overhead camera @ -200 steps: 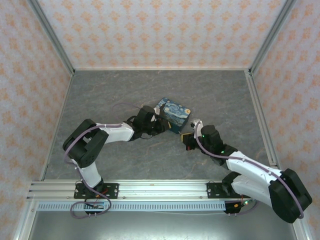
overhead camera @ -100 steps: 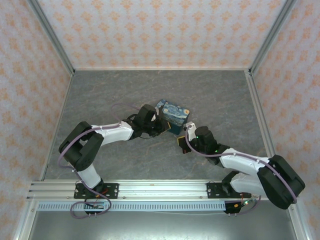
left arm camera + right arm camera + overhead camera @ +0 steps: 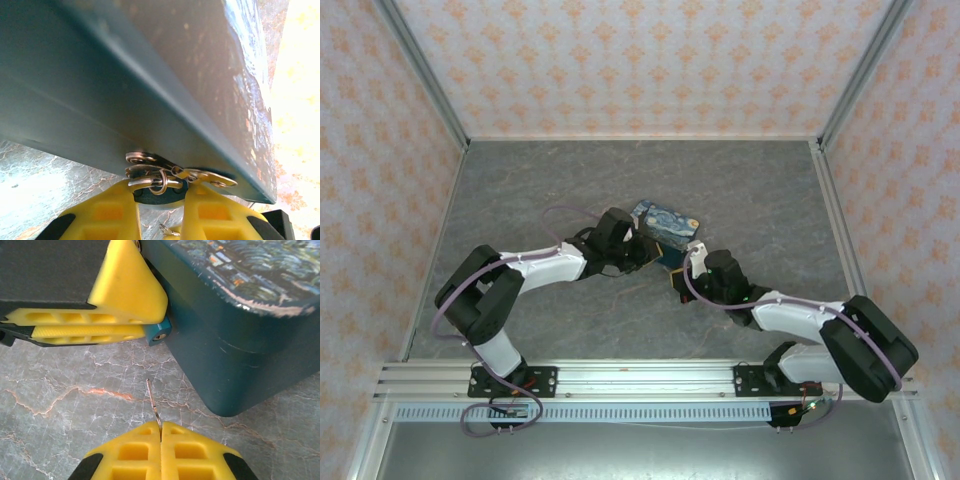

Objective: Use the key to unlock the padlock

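- While pressed against the lower-left edge of the painted tin [image 3: 668, 226] at mid-frame of the top view, clamps the padlock [image 3: 159, 334] in the left pincer [image 3: 161, 194], yellow fingers drawn narrow onto the small teal body.
- In the left wrist view, carries that body at bottom centre, with its thin metal loop [image 3: 158, 182] just above, bunched against silver hasp plates [image 3: 210, 176] on the tin's dark wall; cannot tell whether threaded through them.
- In the right wrist view, shows the padlock's round end at upper centre, poking out rightward from between the left fingers [image 3: 125, 290] and touching or just beside the tin's teal side.
- Pinches the key [image 3: 152, 402] in the right pincer [image 3: 161, 434], jaws fully together, at bottom centre of that view; thin blade seen edge-on, rising toward the padlock with a slight lean to the left.
- Leaves a strip of bare bench [image 3: 65, 400] between key tip and padlock end: near, not touching, tip lying below the end in the frame.
- Hemmed in on the right of that strip by the tin's rounded corner, just beside the blade, and on the upper left by the flat yellow undersides of the left fingers.
- In the top view, has the two pincers meeting just below and left of the tin, the right one at lower right of the left one.
- Ringed by orange-patterned wallpaper walls [image 3: 620, 60], with an aluminium rail [image 3: 640, 380] across the bottom of the top view.
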Controlling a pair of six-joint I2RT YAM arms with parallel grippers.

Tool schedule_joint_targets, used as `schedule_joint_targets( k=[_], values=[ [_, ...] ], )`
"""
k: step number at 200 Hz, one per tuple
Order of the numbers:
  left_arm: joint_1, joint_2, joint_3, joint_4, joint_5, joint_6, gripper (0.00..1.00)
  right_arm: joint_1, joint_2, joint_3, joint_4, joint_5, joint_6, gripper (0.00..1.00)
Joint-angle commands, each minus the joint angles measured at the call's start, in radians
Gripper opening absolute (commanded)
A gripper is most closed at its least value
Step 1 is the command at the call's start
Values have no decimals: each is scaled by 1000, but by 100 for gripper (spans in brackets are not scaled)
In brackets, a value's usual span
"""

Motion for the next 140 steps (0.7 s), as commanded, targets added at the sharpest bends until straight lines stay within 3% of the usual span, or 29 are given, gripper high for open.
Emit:
schedule_joint_targets(
  k=[1,140],
  values=[
    [-7,-37,30,-5,-9,-20,18,6,16,29,54,23,2,0],
    [-9,-35,35,-9,-6,-12,18,6,55,64,74,61,32,0]
  ],
)
